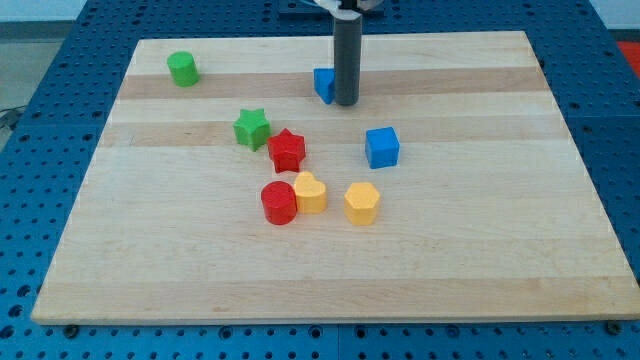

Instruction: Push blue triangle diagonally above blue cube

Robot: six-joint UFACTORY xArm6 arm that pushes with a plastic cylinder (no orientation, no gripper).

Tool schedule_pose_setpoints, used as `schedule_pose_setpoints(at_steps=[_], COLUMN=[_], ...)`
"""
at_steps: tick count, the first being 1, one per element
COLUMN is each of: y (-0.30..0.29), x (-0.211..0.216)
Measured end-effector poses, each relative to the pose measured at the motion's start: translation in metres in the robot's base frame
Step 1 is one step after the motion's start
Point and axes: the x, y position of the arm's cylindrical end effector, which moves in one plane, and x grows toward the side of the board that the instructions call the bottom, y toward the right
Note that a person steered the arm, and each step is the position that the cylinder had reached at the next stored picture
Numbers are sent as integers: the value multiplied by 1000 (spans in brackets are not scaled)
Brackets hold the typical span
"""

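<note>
- No jaws exist: the rod's tip (pixel 346 102) touches the blue triangle (pixel 323 84) at its 3 o'clock side.
- Blue triangle sits at 11 o'clock from the blue cube (pixel 382 147), apart.
- Advise short, slow nudges; avoid overshooting.

No text, label, brand, number or sign can be read anywhere in the view.
</note>
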Motion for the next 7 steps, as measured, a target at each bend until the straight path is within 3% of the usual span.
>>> schedule_pose_setpoints(at_steps=[1, 2, 3, 5, 7], y=[-2, -16, -31, -33, -19], x=[43, 56, 45, -15, -28])
